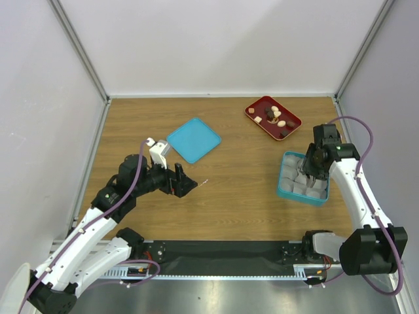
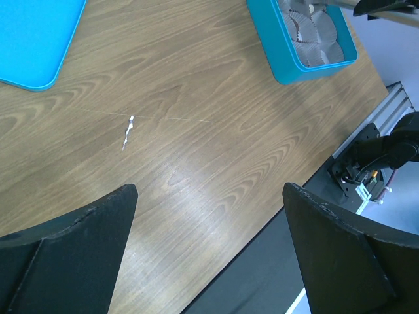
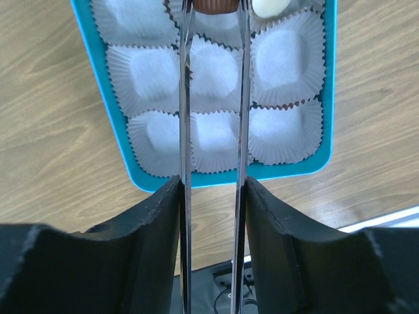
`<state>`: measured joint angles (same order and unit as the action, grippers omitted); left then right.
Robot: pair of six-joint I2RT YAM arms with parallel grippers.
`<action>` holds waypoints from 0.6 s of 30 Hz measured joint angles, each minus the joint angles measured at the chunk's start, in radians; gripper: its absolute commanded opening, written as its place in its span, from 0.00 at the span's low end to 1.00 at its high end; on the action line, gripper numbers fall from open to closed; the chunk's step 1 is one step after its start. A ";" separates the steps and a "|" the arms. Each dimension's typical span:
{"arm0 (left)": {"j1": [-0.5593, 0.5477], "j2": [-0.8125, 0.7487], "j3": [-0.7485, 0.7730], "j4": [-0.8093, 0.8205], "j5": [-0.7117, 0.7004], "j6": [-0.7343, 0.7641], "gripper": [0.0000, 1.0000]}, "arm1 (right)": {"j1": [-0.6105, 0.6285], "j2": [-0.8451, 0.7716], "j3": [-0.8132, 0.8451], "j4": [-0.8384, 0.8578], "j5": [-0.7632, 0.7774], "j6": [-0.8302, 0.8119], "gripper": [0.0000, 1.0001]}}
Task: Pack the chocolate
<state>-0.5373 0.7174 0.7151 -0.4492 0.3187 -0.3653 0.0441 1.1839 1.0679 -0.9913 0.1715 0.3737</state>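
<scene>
Several chocolate pieces [image 1: 275, 116], brown, tan and cream, lie on the dark red tray [image 1: 292, 122] at the back right. The teal box [image 1: 285, 190] holds white paper cups. My right gripper [image 1: 313, 163] hangs over the box, holding a pair of metal tongs [image 3: 185, 118]. In the right wrist view a brown chocolate [image 3: 216, 5] sits between the tong tips at the box's [image 3: 98, 85] far row, with a white chocolate [image 3: 268, 6] in the cup beside it. My left gripper [image 2: 209, 190] is open over bare wood, holding nothing.
The teal lid [image 1: 193, 139] lies flat at the back centre, also visible in the left wrist view [image 2: 33, 39]. A small white scrap [image 2: 127, 133] lies on the wood near the left gripper. The teal box's corner [image 2: 281, 62] shows far right there.
</scene>
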 measured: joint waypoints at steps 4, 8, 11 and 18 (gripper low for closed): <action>0.000 0.000 0.000 0.002 0.000 0.000 1.00 | 0.001 0.000 -0.021 0.002 -0.001 0.000 0.48; 0.000 0.000 0.000 0.004 0.000 0.000 1.00 | 0.001 -0.001 -0.023 0.002 0.000 0.000 0.49; 0.000 0.000 0.000 0.006 0.000 0.000 1.00 | 0.001 0.000 -0.020 0.000 0.000 0.000 0.49; 0.000 0.000 0.000 0.006 0.000 0.000 1.00 | 0.003 0.025 0.106 -0.018 -0.002 -0.008 0.49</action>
<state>-0.5373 0.7174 0.7151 -0.4435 0.3183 -0.3653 0.0475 1.2091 1.1744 -1.0092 0.1699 0.3653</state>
